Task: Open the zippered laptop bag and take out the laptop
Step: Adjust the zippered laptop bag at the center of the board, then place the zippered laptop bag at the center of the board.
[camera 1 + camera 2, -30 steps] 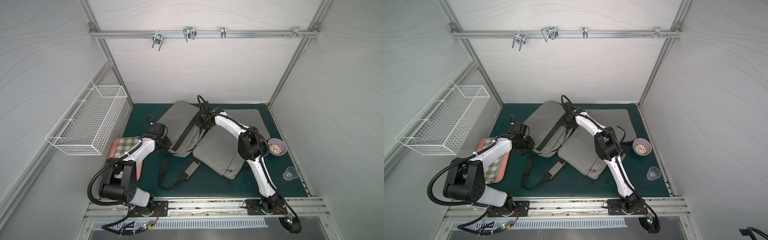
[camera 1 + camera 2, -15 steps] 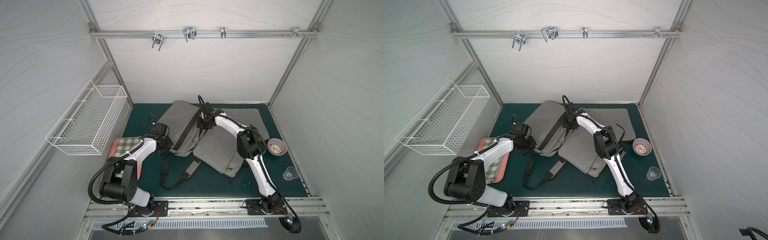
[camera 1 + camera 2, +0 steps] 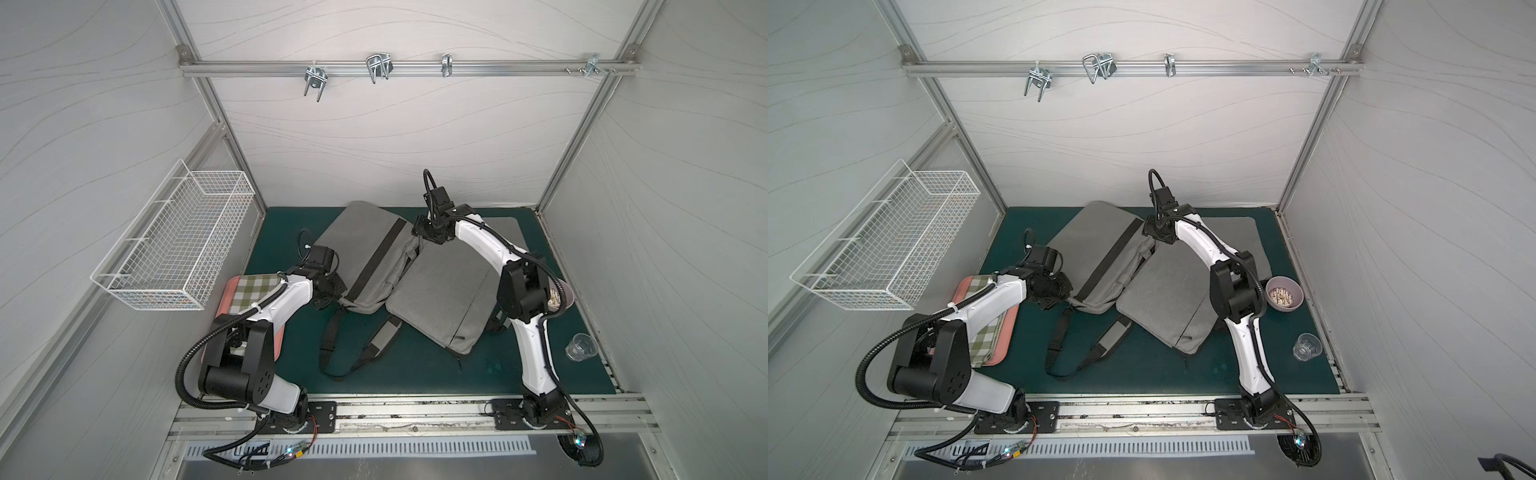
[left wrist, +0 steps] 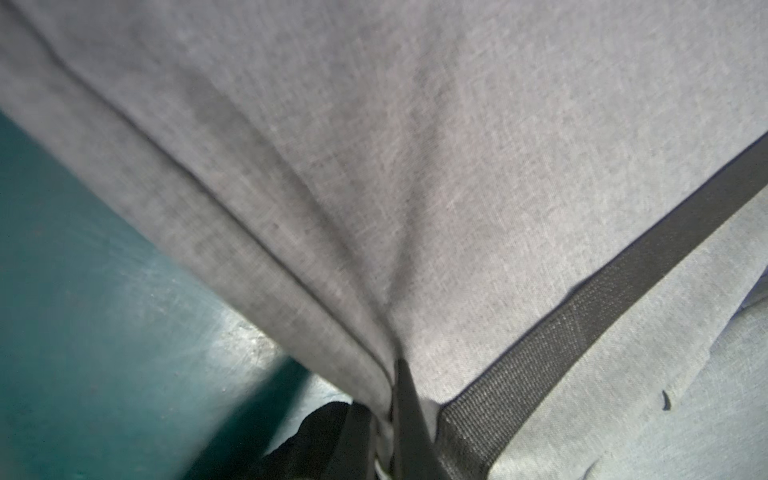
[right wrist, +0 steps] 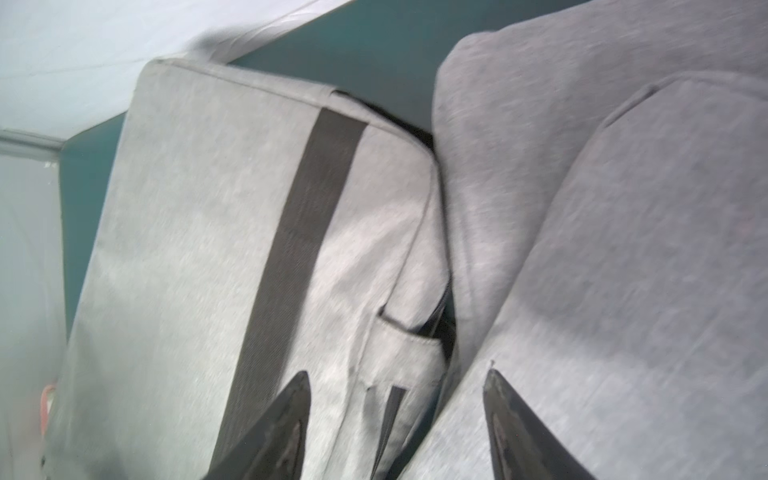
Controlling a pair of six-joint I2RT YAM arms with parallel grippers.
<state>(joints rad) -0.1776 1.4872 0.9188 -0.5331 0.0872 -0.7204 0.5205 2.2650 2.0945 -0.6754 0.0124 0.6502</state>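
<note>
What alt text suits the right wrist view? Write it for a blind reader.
The right claw hangs open, its two dark fingertips apart over the line where a grey laptop bag with a dark webbing band meets a second grey bag. Green mat shows beyond them.

Lab robot cell, white panelled walls (image 3: 395, 137), aluminium frame (image 3: 498, 69), green mat (image 3: 415, 374), wall-hung wire basket (image 3: 178, 245).

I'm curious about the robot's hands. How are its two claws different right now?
The left claw is shut, pinching a corner of the striped bag; the right claw is open and holds nothing. The left claw is at the bag's near end, the right claw at its far end. Both are black.
</note>
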